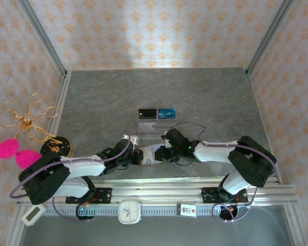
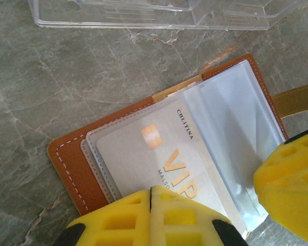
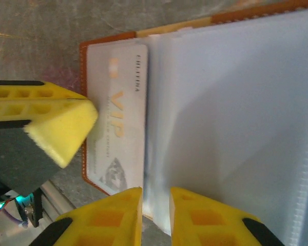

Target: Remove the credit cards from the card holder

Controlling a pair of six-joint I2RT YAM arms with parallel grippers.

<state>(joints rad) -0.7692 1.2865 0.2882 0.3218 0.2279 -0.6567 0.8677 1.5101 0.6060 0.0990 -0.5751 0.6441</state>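
Closed fingers [image 2: 118, 220] rest on the credit card [image 2: 159, 159] in the card holder [image 2: 72, 164].

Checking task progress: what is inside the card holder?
One pale VIP card sits in the card holder's clear sleeves. Whether more cards lie beneath it is hidden. The left gripper covers its near edge.

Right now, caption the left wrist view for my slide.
Closed left gripper over a pale VIP card in the open brown wallet's clear sleeve, on a grey table.
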